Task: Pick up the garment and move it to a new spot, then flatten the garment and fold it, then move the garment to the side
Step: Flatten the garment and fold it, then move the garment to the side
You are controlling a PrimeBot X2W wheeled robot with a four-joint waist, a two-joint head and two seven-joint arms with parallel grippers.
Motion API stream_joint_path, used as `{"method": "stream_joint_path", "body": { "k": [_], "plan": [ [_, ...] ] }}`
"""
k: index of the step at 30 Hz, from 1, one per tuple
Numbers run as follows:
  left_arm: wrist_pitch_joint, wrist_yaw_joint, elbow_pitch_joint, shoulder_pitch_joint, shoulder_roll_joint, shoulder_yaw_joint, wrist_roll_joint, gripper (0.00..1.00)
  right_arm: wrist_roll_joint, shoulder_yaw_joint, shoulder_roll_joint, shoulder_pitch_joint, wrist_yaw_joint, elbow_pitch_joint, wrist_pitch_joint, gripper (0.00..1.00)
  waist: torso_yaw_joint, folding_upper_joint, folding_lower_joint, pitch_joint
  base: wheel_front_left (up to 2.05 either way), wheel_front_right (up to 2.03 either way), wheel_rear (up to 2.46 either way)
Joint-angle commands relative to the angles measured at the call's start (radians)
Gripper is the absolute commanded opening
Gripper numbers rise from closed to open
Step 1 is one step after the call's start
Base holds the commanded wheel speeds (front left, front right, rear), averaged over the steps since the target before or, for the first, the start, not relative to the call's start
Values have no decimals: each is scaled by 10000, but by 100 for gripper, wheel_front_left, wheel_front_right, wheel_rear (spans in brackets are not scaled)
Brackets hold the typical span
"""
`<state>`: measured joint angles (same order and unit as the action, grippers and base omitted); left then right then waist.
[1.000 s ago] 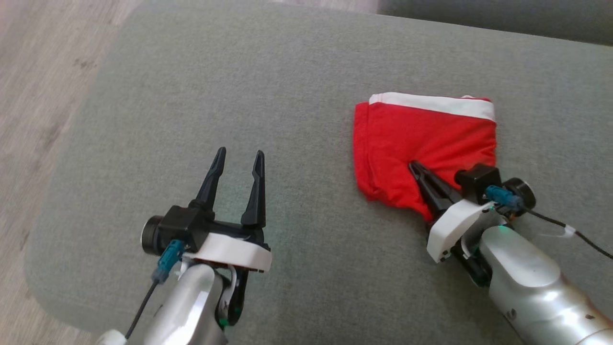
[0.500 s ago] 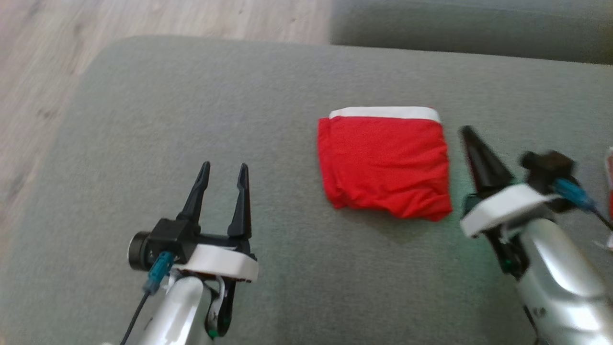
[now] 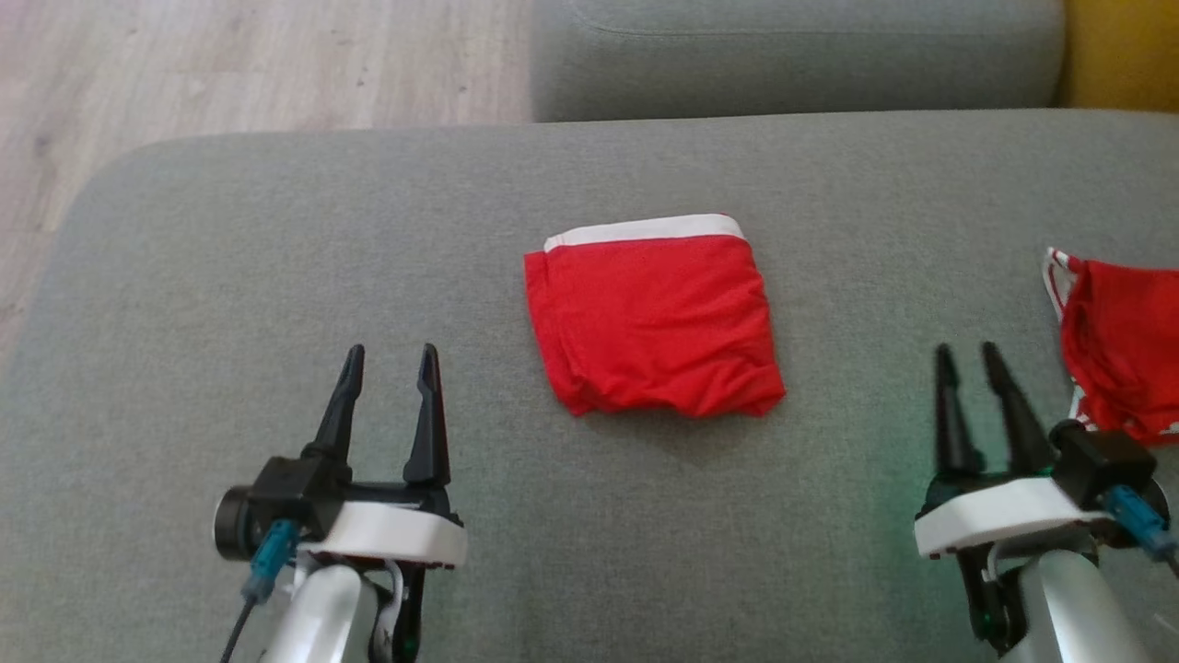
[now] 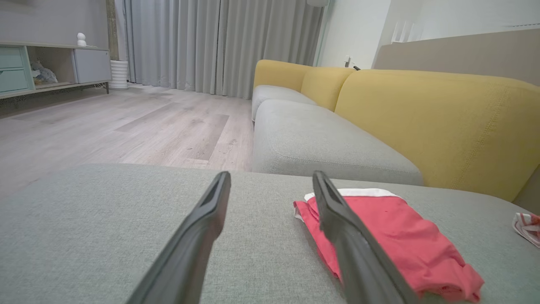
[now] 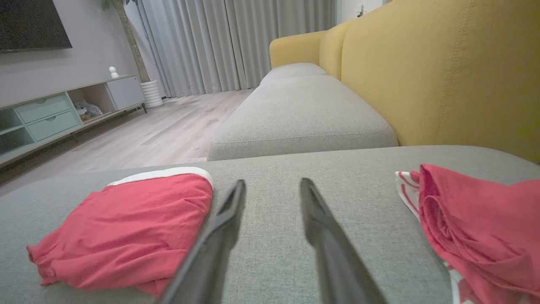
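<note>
Folded red garment (image 3: 654, 318) (white band along its far edge) lay flat on the grey sofa cushion (image 3: 276, 239), ahead of and between both tools, touching neither; left tool (image 3: 391, 350) stood wide, empty; right tool (image 3: 967, 349) parted more narrowly, empty; second red cloth (image 3: 1119, 359) lay crumpled near it.
</note>
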<state>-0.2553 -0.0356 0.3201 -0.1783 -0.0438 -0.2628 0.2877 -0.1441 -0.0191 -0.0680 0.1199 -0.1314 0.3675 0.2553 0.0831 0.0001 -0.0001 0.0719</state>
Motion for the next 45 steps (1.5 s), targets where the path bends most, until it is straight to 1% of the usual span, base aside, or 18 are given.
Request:
{"method": "stream_joint_path", "body": {
  "k": [1, 8, 12, 16, 19, 25, 29, 34, 39, 40, 41, 42, 45],
  "plan": [
    [-65, -47, -347, -177, -64, 394, -98, 100, 186, 187, 77, 157, 7, -414, 64, 100, -61, -1, 1, 45, 0, 0, 0],
    [-65, 6, -324, -142, -64, 381, -106, 100, 396, 131, 162, 172, 7, -492, 64, 100, -61, -1, 1, 105, 0, 0, 0],
    [-65, 48, -313, -324, -64, 232, -87, 100, 564, 256, 172, 477, 7, -421, 64, 100, 110, -1, 1, 360, 0, 0, 0],
    [-65, 66, -297, -549, -64, 71, -67, 100, 828, 218, 174, 1177, 7, -12, -196, 100, 390, -1, 1, 745, 0, 0, 0],
    [-65, 85, -239, -718, -64, -82, -34, 100, 914, 205, 175, 1861, 7, 485, -616, 100, 663, -1, 1, 1054, 0, 0, 0],
    [-65, 68, -94, -1045, -64, -445, 181, 100, 706, 253, 176, 3083, 7, 1956, -1704, 100, 1363, -1, 1, 1485, 0, 0, 0],
    [-65, -1, -66, -1181, -64, -612, 320, 100, 427, 318, 176, 3665, 7, 2773, -2024, 100, 1743, -1, 1, 1621, 0, 0, 0],
    [-65, -60, -41, -1184, -64, -734, 415, 100, -90, 610, 177, 3964, 7, 3753, -2427, 100, 2024, -1, 1, 1620, 0, 0, 0],
    [-65, -93, -19, -1137, -64, -797, 426, 100, -268, 1058, 177, 4134, 7, 4666, -2875, 100, 2115, -1, 1, 1603, 0, 0, 0],
    [-65, -96, -6, -1135, -64, -807, 422, 100, -282, 1193, 172, 4172, 7, 4791, -2904, 95, 2115, -1, 1, 1590, 0, 0, 0],
    [-65, -100, 11, -1132, -64, -817, 415, 100, -298, 1286, 150, 4206, 7, 4881, -2858, 3, 2106, -1, 1, 1569, 0, 0, 0],
    [-65, -102, 33, -1126, -64, -821, 405, 100, -274, 1372, 106, 4245, 7, 4943, -2750, 0, 2084, -1, 1, 1538, 0, 0, 0],
    [-65, -71, 130, -1112, -64, -833, 332, 100, -110, 1506, -29, 4353, 7, 5091, -2290, 0, 1949, -1, 1, 1416, 0, 0, 0]
  ]
}}
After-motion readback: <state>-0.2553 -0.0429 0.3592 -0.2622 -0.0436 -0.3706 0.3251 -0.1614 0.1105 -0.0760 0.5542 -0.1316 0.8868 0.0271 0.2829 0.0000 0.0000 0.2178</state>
